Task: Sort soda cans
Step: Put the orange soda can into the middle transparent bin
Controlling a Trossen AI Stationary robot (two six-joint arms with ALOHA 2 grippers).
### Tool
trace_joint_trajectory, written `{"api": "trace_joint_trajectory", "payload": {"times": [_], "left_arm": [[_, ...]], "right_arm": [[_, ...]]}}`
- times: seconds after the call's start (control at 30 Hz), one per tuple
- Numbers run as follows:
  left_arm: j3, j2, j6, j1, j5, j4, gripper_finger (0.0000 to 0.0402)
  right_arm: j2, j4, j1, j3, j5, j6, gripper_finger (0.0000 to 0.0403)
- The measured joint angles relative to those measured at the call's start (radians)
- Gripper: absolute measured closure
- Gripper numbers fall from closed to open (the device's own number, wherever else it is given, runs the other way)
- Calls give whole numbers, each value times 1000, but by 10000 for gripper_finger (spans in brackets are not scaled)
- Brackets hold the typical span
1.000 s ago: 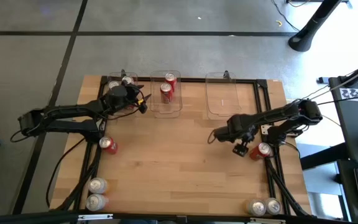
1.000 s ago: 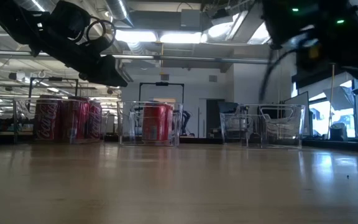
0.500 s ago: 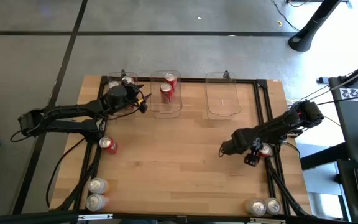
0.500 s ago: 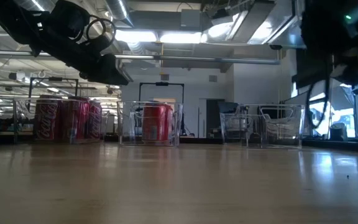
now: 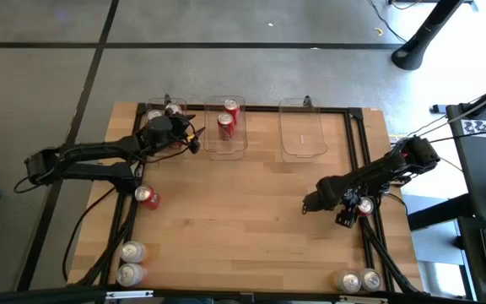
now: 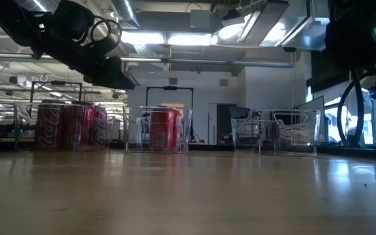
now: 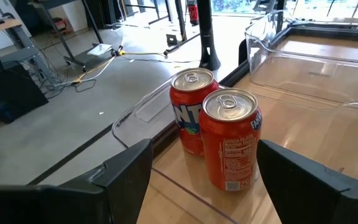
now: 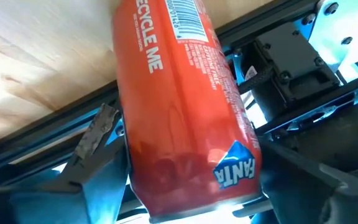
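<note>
currently a pick-up is being attempted at the right edge of the table [image 5: 251, 228]. the right gripper [image 5: 354, 209] is being lowered around an orange can [image 8: 185, 106] that is standing by that edge, roughly halfway along it. in the right wrist view the can is seen filling the gap between the two fingers [image 8: 73, 180], close on either side, but whether the jaws are already pressing on it cannot be told; no lift is shown.

meanwhile the left gripper [image 5: 194, 140] is being held just short of the middle bin, its jaws being kept apart with nothing between them. two orange cans [image 7: 219, 134] are standing upright and touching each other inside that bin. three red cans [image 5: 228, 118] are being kept in the far-left bin, while the far-right bin [image 5: 302, 150] is holding nothing that can be seen.

other cans are waiting to be sorted: one red can [image 5: 147, 197] near the left edge, two silver-topped cans [image 5: 131, 263] at the near-left corner and two more [image 5: 358, 280] at the near-right corner.

as a judgement, the step in hand is the grasp of the orange can. next, a firm closing on its body is being called for, then a straight lift and a carry across to the bin with the matching orange cans, with care being taken that the left arm is not struck.
</note>
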Motion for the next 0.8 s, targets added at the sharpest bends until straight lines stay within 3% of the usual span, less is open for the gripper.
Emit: {"api": "trace_joint_trajectory", "payload": {"times": [0.1,0.43,0.63,0.8], "left_arm": [[0,0,0,0,0,0,123],[0,0,0,0,6,0,123],[0,0,8,0,149,-1,123],[0,0,10,0,161,1,123]], "right_arm": [[0,-2,-2,0,0,-1,120],[0,1,-3,2,6,5,121],[1,9,-3,49,47,17,121],[1,22,-4,114,76,54,121]]}}
